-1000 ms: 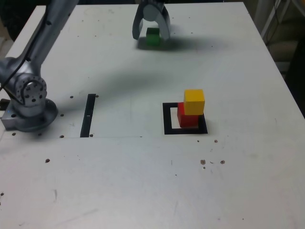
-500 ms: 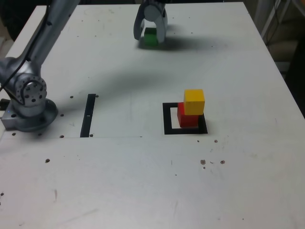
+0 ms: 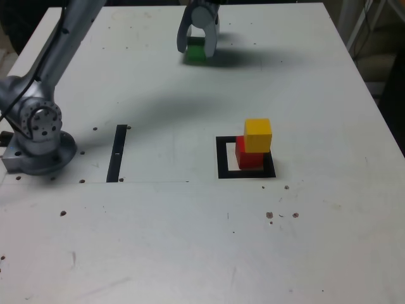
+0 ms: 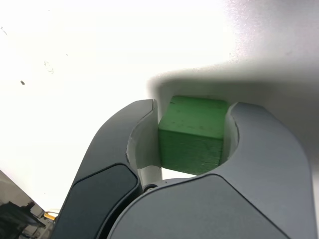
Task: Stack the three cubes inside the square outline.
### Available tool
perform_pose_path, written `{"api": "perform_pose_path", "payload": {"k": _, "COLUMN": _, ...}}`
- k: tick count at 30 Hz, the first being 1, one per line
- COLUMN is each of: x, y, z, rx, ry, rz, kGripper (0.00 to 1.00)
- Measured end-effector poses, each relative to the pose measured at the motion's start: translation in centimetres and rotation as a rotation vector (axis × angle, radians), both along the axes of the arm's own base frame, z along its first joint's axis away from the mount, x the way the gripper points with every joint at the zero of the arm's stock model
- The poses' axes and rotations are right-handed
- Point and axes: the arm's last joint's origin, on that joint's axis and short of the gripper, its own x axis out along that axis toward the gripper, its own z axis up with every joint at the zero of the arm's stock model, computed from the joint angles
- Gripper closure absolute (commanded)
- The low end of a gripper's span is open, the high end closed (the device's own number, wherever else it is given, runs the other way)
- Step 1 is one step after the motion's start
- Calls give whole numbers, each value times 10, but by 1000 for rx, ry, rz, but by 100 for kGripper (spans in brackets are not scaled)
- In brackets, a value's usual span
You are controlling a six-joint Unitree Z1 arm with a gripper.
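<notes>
The green cube (image 3: 196, 50) rests on the white table at the far middle, and my gripper (image 3: 197, 48) is shut on it. In the wrist view both grey jaws press against the sides of the green cube (image 4: 192, 134). The yellow cube (image 3: 257, 135) sits on top of the red cube (image 3: 249, 155). That pair stands in the square outline (image 3: 223, 161), toward its right side as the exterior view shows it.
The arm's grey base (image 3: 37, 136) stands at the exterior view's left edge. A thin black strip (image 3: 118, 152) lies between the base and the outline. Small dark specks (image 3: 278, 214) dot the table (image 3: 190, 240) nearer the camera.
The jaws have closed in from wide open onto the green cube's sides. The cube has shifted slightly left in the exterior view, and the stack has stayed in place.
</notes>
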Motion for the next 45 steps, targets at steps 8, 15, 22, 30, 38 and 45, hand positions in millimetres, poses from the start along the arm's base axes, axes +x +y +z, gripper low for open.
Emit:
{"api": "perform_pose_path", "payload": {"k": 8, "x": 14, "y": -26, "z": 23, "rx": 57, "ry": -15, "rz": -33, "kGripper": 67}}
{"api": "perform_pose_path", "payload": {"k": 15, "x": 20, "y": -67, "z": 55, "rx": 92, "ry": -46, "rz": -61, "kGripper": 67}}
{"api": "perform_pose_path", "payload": {"k": 22, "x": 27, "y": -121, "z": 78, "rx": 116, "ry": -64, "rz": -116, "kGripper": 67}}
{"api": "perform_pose_path", "payload": {"k": 30, "x": 29, "y": -178, "z": 96, "rx": 134, "ry": -79, "rz": -161, "kGripper": 67}}
{"api": "perform_pose_path", "payload": {"k": 38, "x": 31, "y": -229, "z": 110, "rx": 134, "ry": -118, "rz": -160, "kGripper": 67}}
{"api": "perform_pose_path", "payload": {"k": 45, "x": 29, "y": -259, "z": 118, "rx": 142, "ry": -136, "rz": -155, "kGripper": 70}}
